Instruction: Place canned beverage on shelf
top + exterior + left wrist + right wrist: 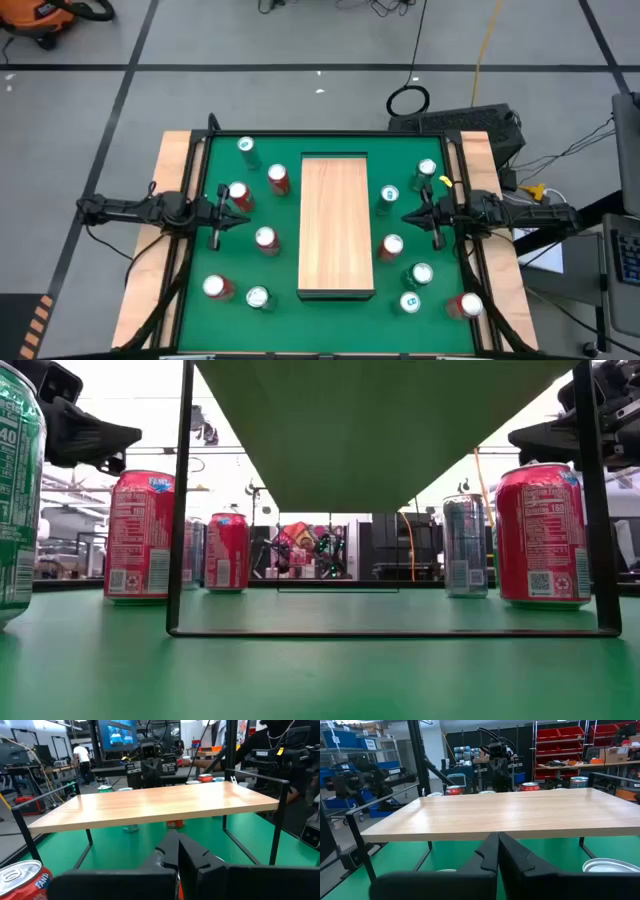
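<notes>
Green felt covers the table (190, 300), and down its middle stands the shelf (336, 225), a pale wooden board on thin black legs with nothing on top of it yet. Red and green beverage cans stand scattered on the felt on both sides of it, none held. The left gripper (240, 205) hovers just beside a red can (238, 195) with its fingers pressed together, empty; the right gripper (410, 218) mirrors it across the shelf, also closed and empty, near a green can (389, 196). Since the cans stand close to one another, a closed gripper reaching in could tip a neighbour, and a can lifted too low would likely strike the board's edge.
</notes>
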